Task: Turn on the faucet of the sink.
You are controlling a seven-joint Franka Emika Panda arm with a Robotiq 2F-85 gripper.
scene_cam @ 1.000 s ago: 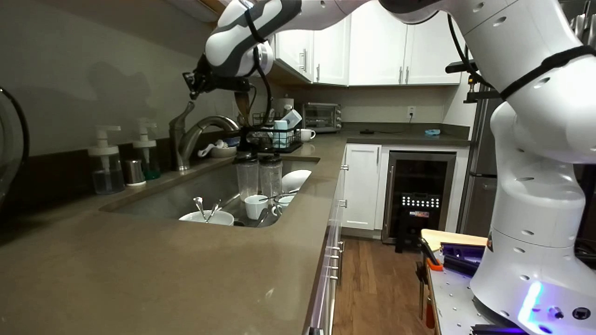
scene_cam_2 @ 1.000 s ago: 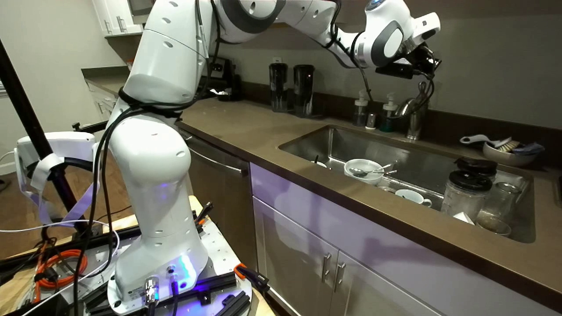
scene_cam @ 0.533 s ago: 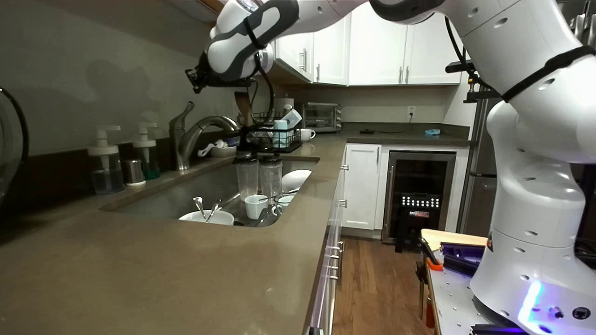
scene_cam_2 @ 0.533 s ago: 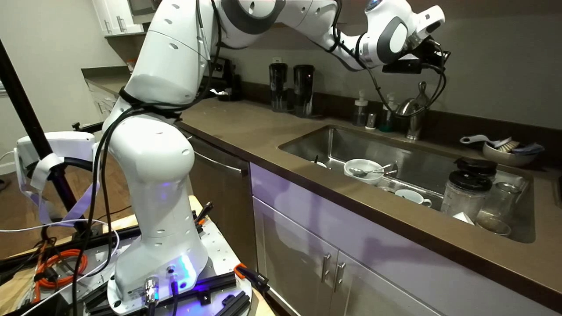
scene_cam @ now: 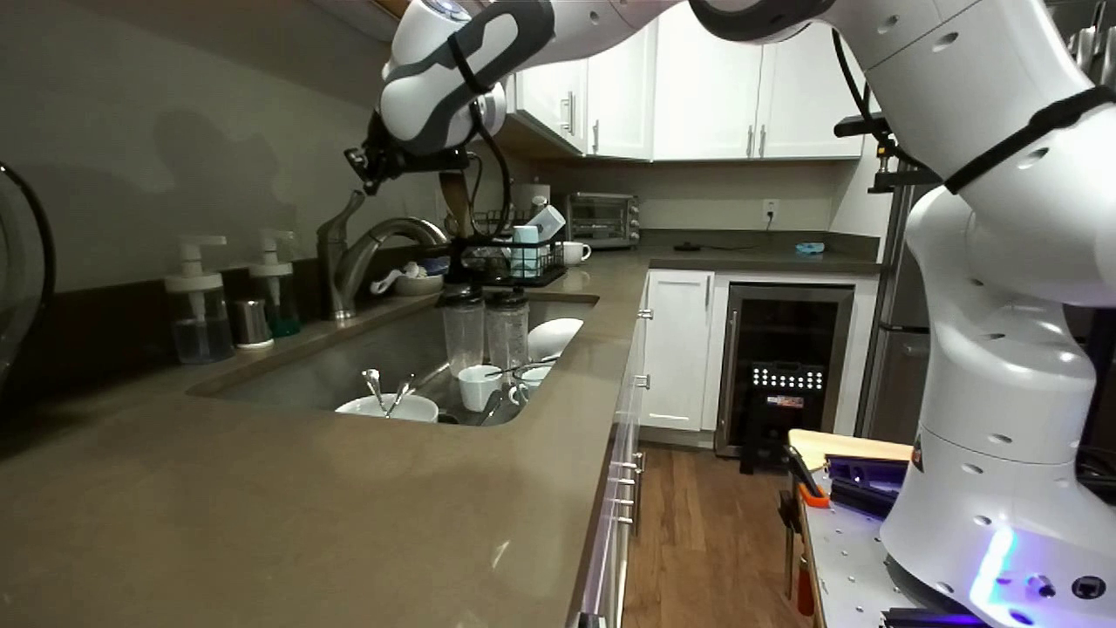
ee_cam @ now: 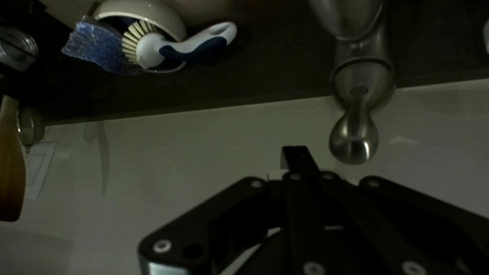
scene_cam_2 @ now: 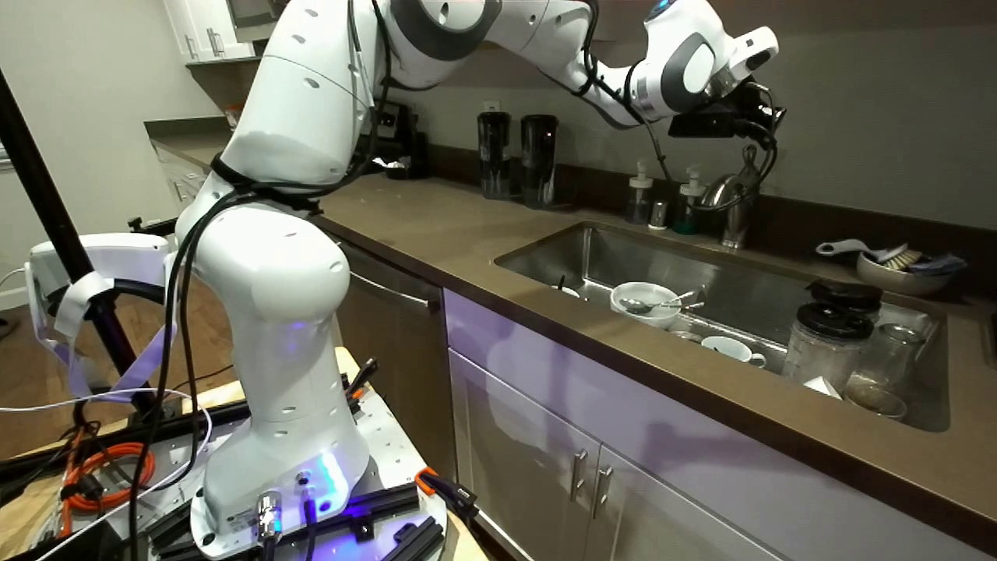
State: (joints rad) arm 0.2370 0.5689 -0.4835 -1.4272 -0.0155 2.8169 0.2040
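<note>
The brushed-metal faucet stands at the back edge of the sink, its curved spout over the basin. It also shows in an exterior view. Its upright lever handle rises behind the spout; in the wrist view the rounded handle tip is right of my fingers. My black gripper is just above the handle tip in an exterior view. In the wrist view my gripper has its fingers together with nothing between them, and wall shows between them and the handle. Whether they touch elsewhere is unclear.
Soap dispensers and a metal cup stand beside the faucet. A bowl with a brush is on its other side. The sink holds a white bowl, a mug and lidded jars. A dish rack stands beyond.
My gripper rose away from the handle half a second ago, and is now lower again, close above the handle tip. The faucet and handle look unchanged.
</note>
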